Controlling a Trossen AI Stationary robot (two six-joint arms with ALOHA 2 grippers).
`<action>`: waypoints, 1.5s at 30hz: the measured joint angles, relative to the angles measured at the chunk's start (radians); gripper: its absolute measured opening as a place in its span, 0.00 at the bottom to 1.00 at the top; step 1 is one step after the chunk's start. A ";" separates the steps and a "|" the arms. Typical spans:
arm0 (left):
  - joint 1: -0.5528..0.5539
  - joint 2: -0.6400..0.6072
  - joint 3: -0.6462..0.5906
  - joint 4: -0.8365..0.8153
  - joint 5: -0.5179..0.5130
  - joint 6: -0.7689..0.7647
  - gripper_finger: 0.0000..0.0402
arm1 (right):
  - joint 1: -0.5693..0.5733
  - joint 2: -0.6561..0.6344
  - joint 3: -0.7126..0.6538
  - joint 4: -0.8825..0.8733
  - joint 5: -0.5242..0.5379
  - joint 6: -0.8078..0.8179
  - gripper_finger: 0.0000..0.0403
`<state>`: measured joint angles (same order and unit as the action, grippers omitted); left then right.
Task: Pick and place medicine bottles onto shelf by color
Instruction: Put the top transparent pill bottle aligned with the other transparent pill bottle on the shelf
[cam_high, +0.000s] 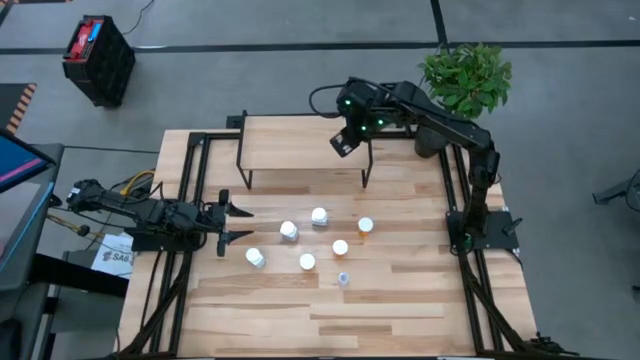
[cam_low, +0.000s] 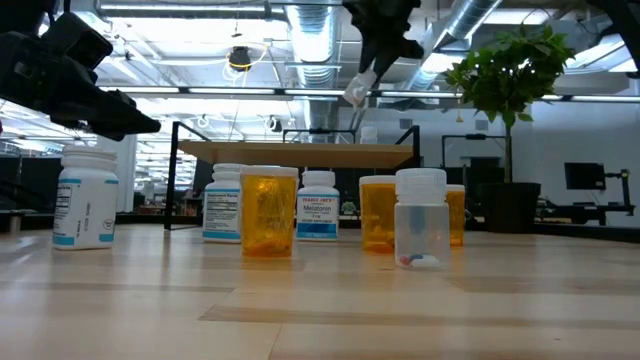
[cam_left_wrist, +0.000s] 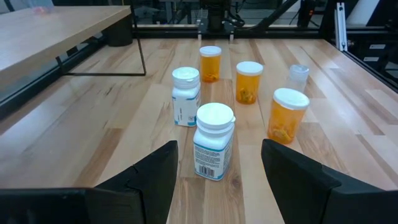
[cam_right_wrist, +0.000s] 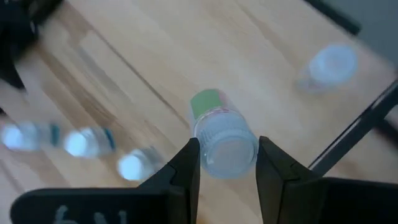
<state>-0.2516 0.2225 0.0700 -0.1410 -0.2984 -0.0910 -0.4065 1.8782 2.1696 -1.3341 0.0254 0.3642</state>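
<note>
Bottles matter here: a clear bluish bottle (cam_right_wrist: 225, 149) sits clamped in the right gripper (cam_right_wrist: 227, 163) above the shelf (cam_high: 300, 150) near its right edge. Released tilted, it may roll off. The left gripper (cam_high: 234, 223), fingers apart, waits at the table's left edge.

Two white bottles (cam_left_wrist: 213, 140) are seen just past the spread left gripper (cam_left_wrist: 219, 180). Three orange bottles (cam_left_wrist: 249, 81) and a clear one (cam_left_wrist: 297, 77) are set beyond (shelf (cam_left_wrist: 50, 34) alongside).
</note>
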 joint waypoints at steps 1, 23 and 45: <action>0.000 0.000 0.000 0.000 0.000 0.000 0.55 | -0.003 0.000 0.000 -0.001 0.000 -0.069 0.28; 0.000 0.000 0.000 0.000 0.000 0.000 0.55 | -0.002 0.063 -0.002 -0.082 0.131 -0.533 0.28; 0.000 0.000 0.000 0.000 0.000 -0.001 0.55 | -0.061 0.137 0.000 -0.139 0.127 -0.730 0.28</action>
<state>-0.2516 0.2222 0.0700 -0.1410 -0.2985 -0.0918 -0.4675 2.0155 2.1696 -1.4727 0.1528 -0.3658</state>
